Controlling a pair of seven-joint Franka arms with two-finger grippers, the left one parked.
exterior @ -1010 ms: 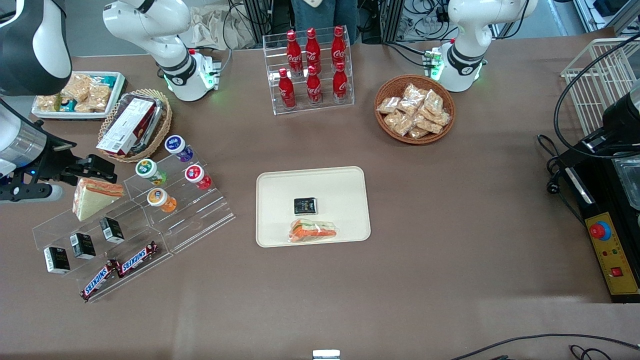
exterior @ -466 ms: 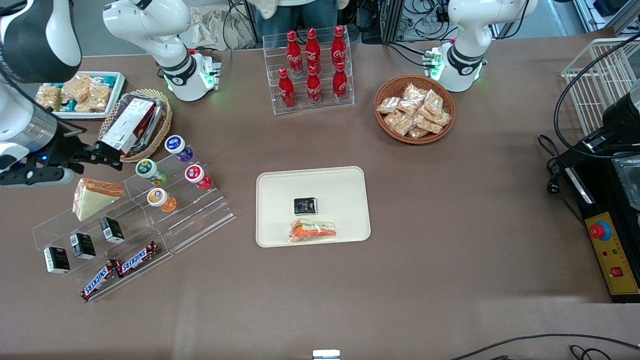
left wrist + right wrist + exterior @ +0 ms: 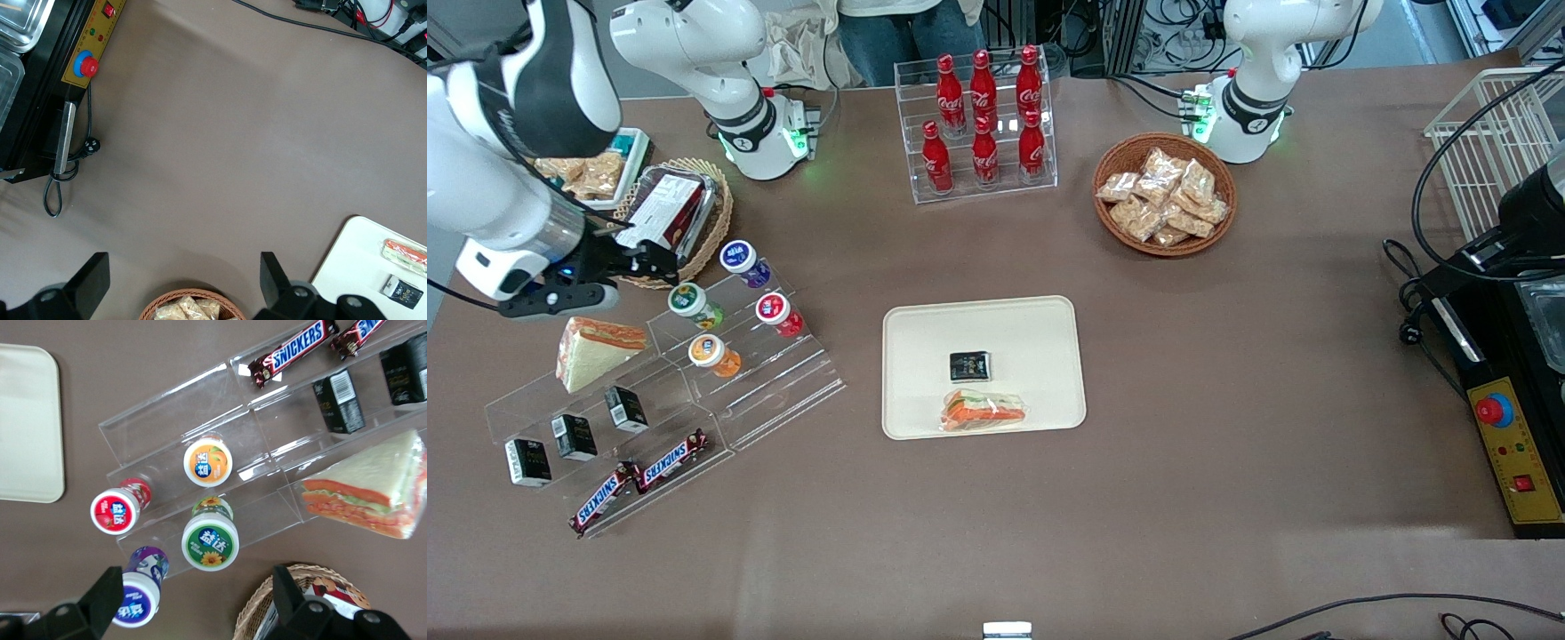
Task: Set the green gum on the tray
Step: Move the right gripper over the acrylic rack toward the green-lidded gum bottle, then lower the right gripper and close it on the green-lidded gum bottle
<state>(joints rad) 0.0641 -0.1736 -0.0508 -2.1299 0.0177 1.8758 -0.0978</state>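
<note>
A robot's right arm reaches over a brown matte worktop (image 3: pixel 1209 444) at a snack display, its pincer (image 3: pixel 660 260) hanging with both fingers spread wide and nothing between them. Judged from this, the approach step is in hand: the gum is not yet gripped, and the next move calls for lowering the pincer squarely over the white lid and closing on the round body without nudging its neighbours. The tray (image 3: pixel 1040 320), a flat cream rectangle with rounded corners and a low rim, lies well apart from the pincer toward the parked arm's end of the worktop, already carrying a wrapped sandwich (image 3: pixel 984 411) and a small black packet (image 3: pixel 969 365). A stepped clear acrylic rack (image 3: pixel 783 391) sits below the pincer, glossy and see-through. A woven basket (image 3: pixel 716 218) lies just beside the pincer. The green gum (image 3: pixel 690 302), a small cylinder with a smooth white lid and a green-and-yellow round label, rests on the rack just beneath the open fingers and slightly nearer the front camera. Close around it stand its lookalikes: a purple bottle (image 3: pixel 141 588), a red bottle (image 3: pixel 120 507) and an orange bottle (image 3: pixel 208 461).
</note>
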